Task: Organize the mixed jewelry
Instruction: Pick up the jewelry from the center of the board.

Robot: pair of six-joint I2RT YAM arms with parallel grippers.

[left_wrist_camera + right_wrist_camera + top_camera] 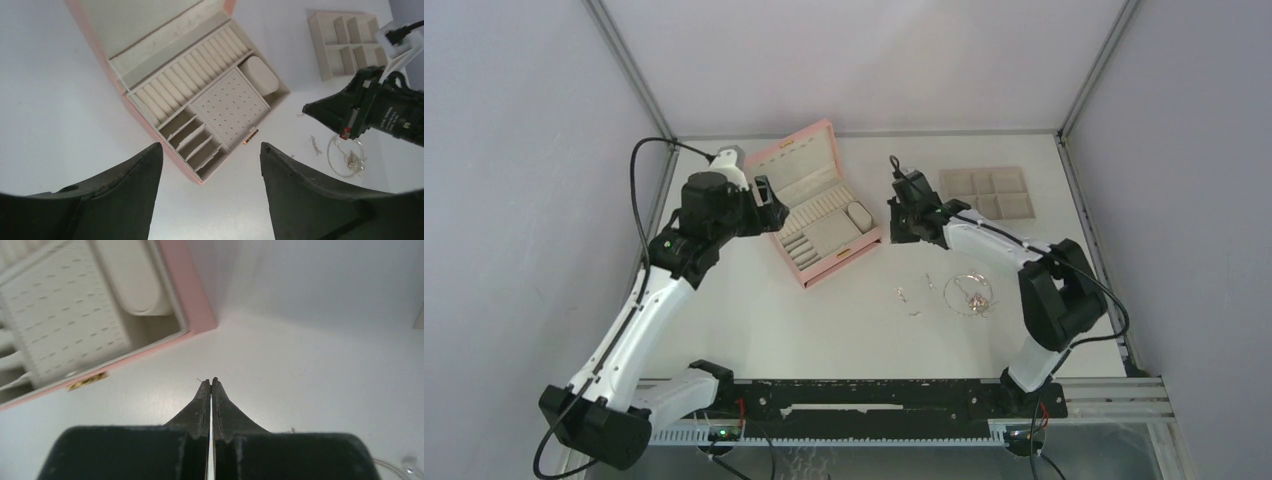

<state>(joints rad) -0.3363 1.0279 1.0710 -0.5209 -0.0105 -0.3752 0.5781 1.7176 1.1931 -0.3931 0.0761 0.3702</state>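
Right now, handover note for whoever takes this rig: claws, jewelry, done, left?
Left claw: open, hovering by the open pink jewelry box.
Right claw: shut, beside the box's corner; a tiny sliver at its tip may be a piece, unclear.
Chain necklace and small silver bits lie loose on the table, right of the box.
Done: nothing visibly sorted.
Left: all into box or beige compartment tray.
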